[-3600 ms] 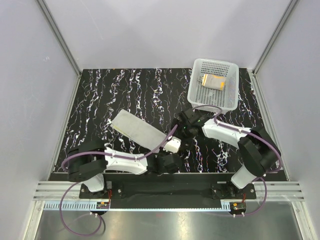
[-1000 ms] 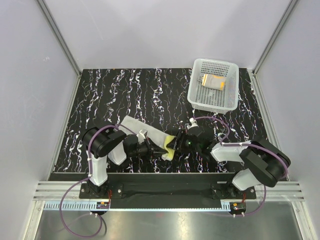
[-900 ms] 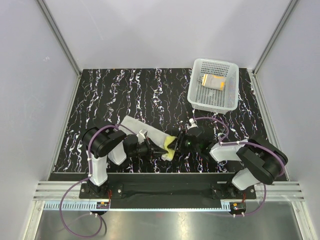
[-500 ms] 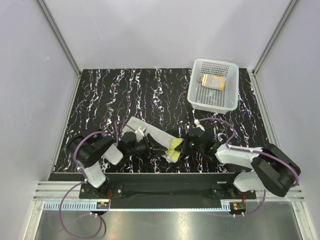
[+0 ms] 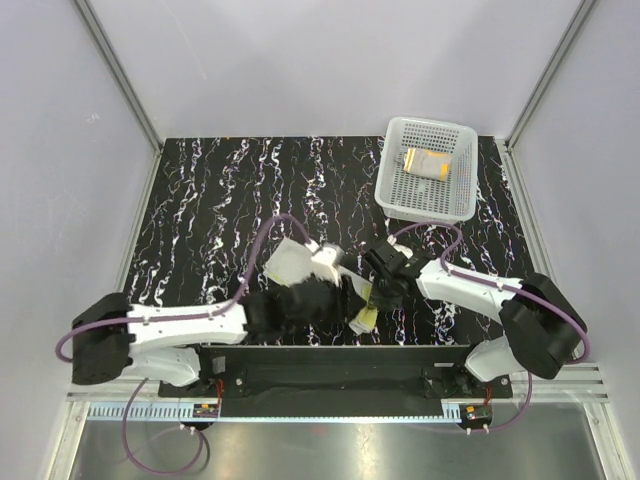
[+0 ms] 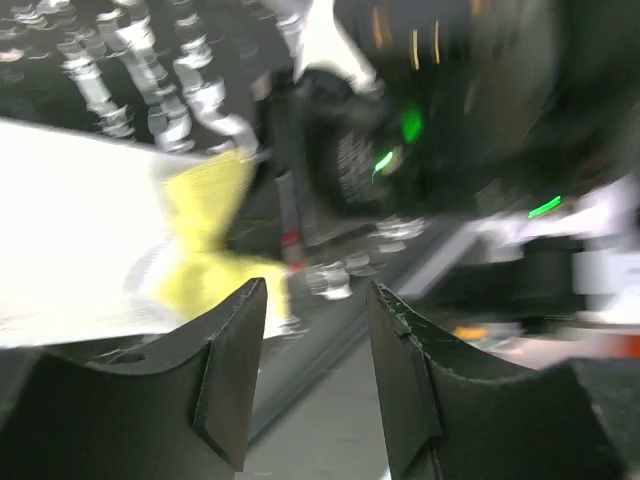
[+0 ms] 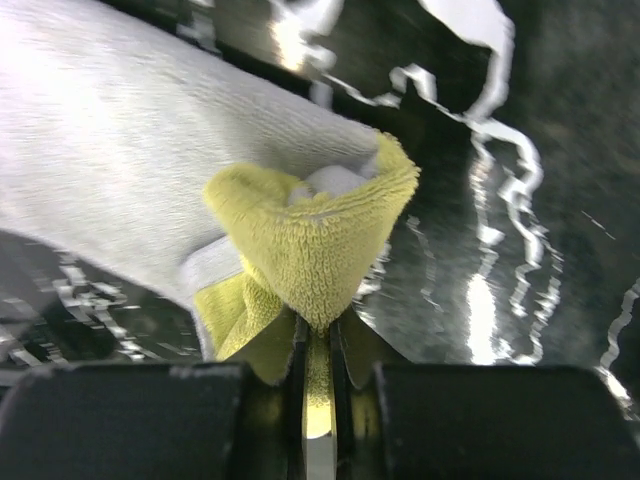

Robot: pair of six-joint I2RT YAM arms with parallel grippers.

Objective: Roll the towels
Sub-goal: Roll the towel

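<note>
On marbled table (image 5: 200, 200), right claw (image 7: 316, 335) pinches yellow towel (image 7: 310, 235); left claw (image 6: 315, 300) parted.

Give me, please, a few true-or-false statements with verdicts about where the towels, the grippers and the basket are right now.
1. The right gripper is clamped on a corner of the yellow towel with a grey-white reverse. True.
2. The left gripper grips that same towel. False: its jaws stand open with nothing between them.
3. The small orange towel lies inside the white perforated plastic basket. True.
4. The basket stands at the near left corner of the black marbled table. False: it stands at the far right corner.
</note>
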